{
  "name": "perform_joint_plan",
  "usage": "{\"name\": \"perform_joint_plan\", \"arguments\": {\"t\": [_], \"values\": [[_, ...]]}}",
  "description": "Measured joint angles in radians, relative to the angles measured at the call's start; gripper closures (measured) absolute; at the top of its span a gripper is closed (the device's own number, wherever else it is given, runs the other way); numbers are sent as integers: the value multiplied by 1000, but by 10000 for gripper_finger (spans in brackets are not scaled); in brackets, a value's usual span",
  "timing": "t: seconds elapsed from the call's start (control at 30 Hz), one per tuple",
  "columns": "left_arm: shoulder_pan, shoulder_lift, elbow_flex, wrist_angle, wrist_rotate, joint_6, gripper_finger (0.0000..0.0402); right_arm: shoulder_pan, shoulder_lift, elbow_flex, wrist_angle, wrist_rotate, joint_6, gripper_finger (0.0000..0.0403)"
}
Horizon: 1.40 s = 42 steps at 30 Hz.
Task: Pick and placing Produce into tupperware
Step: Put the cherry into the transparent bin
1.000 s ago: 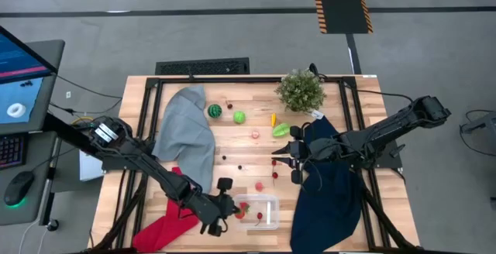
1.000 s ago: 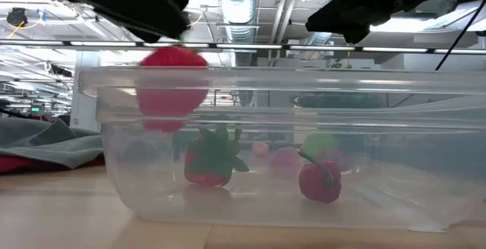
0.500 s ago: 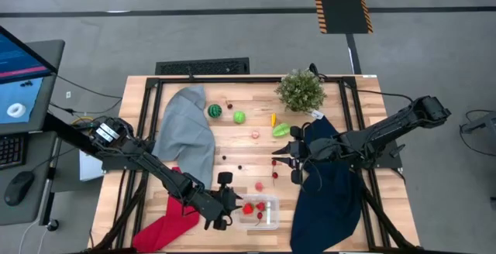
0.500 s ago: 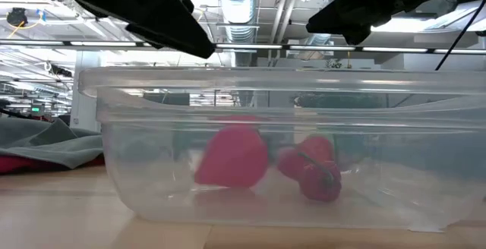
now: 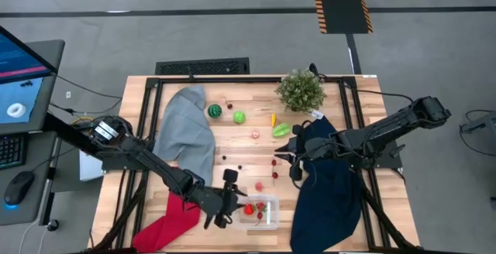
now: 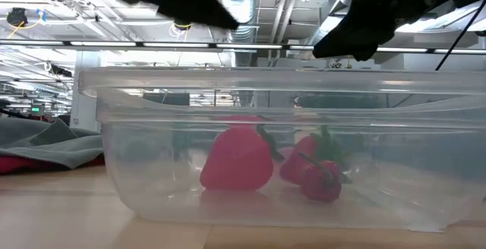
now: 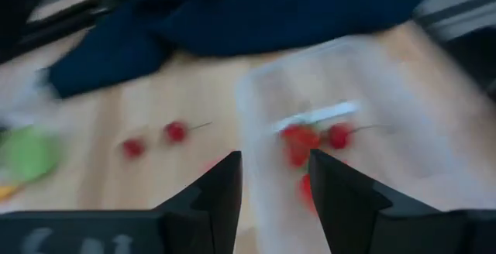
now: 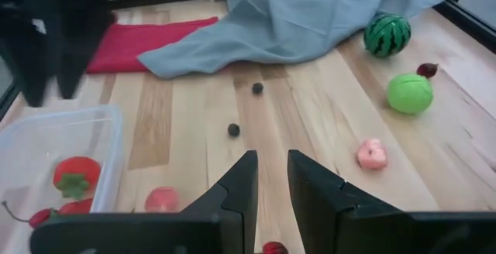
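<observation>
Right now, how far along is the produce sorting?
Started, far from finished. Done: a few red pieces lie inside the tupperware, including a strawberry. In hand: nothing; the left tool is open and empty beside the tupperware, the right tool open over mid-table. Left: the striped melon, green ball, pink piece and small red bits.

You have a clear tupperware (image 5: 267,201) holding red pieces – one strawberry (image 8: 76,173) red with a green cap; a dark green striped melon ball (image 8: 387,34); a bright green ball (image 8: 410,93); a pink piece (image 8: 373,154); grey cloth (image 5: 186,126), red cloth (image 5: 167,224), navy cloth (image 5: 325,188).
</observation>
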Motion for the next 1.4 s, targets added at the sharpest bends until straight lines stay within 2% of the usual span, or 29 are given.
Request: {"name": "perform_joint_plan", "arguments": {"t": [0.07, 0.13, 0.27, 0.37, 0.47, 0.57, 0.7, 0.87, 1.0, 1.1, 1.27, 1.4], "values": [[17, -26, 0, 48, 136, 38, 268, 0, 0, 0, 1, 0, 0, 308], [32, -60, 0, 96, 230, 100, 274, 0, 0, 0, 3, 0, -1, 308], [68, -163, -4, 138, 299, 209, 280, 2, 0, 0, 18, -4, -8, 308], [94, -264, -62, 135, 324, 246, 280, 11, 0, 0, 27, -3, -8, 308], [110, -396, -173, 123, 323, 214, 280, 22, 0, 0, 29, -3, -25, 308], [111, -553, -318, 159, 250, 187, 280, 28, 0, 0, 39, -3, -51, 308], [113, -768, -553, 356, 164, 176, 280, 20, 0, 0, 91, -1, -58, 308], [112, -998, -757, 585, 160, 213, 281, -14, -11, 38, 55, 0, -28, 308], [112, -1138, -809, 584, 136, 217, 281, -67, -15, 134, -153, 0, 95, 308], [112, -1190, -814, 532, 113, 222, 281, -98, -14, 179, -313, 4, 145, 307], [112, -1199, -814, 515, 115, 231, 281, -134, -14, 187, -364, 3, 128, 279], [112, -1180, -814, 514, 113, 248, 281, -178, -13, 187, -378, -6, 118, 225]]}}
